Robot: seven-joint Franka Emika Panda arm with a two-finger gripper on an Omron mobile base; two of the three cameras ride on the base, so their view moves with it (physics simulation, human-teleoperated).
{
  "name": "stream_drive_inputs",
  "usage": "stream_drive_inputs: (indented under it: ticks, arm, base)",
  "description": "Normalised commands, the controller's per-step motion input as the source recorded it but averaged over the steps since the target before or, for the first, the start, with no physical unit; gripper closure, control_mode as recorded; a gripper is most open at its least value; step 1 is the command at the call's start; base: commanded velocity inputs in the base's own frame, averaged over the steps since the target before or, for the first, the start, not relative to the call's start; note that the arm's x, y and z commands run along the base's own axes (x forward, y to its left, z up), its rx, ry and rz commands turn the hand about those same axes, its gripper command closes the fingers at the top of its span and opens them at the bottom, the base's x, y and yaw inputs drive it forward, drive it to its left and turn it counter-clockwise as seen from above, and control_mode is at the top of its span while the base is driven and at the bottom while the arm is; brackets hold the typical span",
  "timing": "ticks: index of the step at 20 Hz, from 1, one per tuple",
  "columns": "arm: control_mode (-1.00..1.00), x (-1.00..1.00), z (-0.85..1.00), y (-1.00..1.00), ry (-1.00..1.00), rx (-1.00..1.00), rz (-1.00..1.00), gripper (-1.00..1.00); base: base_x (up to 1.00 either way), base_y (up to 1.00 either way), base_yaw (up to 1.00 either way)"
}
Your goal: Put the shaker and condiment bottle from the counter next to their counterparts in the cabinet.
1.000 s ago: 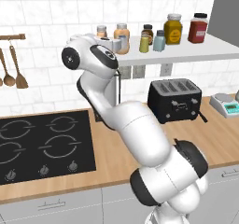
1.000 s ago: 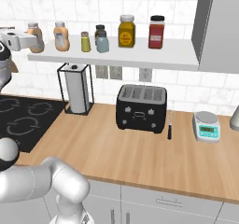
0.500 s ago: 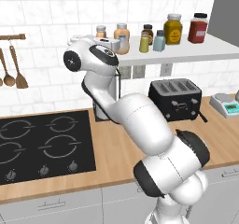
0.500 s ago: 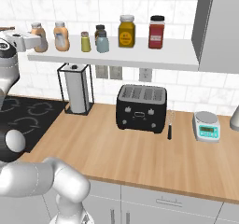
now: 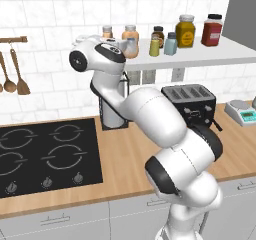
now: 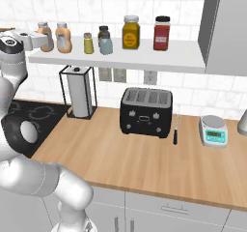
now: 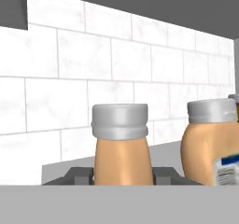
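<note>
My gripper (image 7: 120,177) is shut on the condiment bottle (image 7: 120,148), a peach-orange squeeze bottle with a pale cap; the dark fingers (image 7: 78,175) press on both its sides. It is held at the left end of the cabinet shelf (image 6: 183,61), just left of its lookalike counterpart (image 6: 63,36). From the right base the held bottle (image 6: 45,35) shows against the gripper (image 6: 39,39). Further right, the pale blue-grey shaker (image 6: 105,44) stands beside the olive-yellow shaker (image 6: 88,43). The left base view has both shakers too, olive (image 5: 154,46) and blue-grey (image 5: 170,44).
A mustard-yellow jar (image 6: 130,32) and a red jar (image 6: 162,33) stand further right on the shelf. On the counter (image 6: 144,158) below are a paper-towel holder (image 6: 78,93), a black toaster (image 6: 146,111) and a small scale (image 6: 213,131). The hob (image 5: 40,156) lies to the left.
The gripper has carried the peach bottle a little to the right along the shelf, closer to its lookalike. The arm's elbow has swung with it.
</note>
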Motion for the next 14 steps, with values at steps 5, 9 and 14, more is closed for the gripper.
stream_drive_inputs:
  ticks: [5, 9, 14]
  arm:
    - [-1.00, 0.30, -0.19, 0.00, 0.00, 0.00, -0.03, 1.00]
    - [-1.00, 0.24, -0.23, -0.01, 0.00, 0.00, -0.06, 1.00]
    - [-1.00, 0.21, -0.23, -0.04, 0.00, 0.00, -0.09, 1.00]
  base:
    - [0.00, 0.00, 0.00]
    - [0.00, 0.00, 0.00]
    - [0.00, 0.00, 0.00]
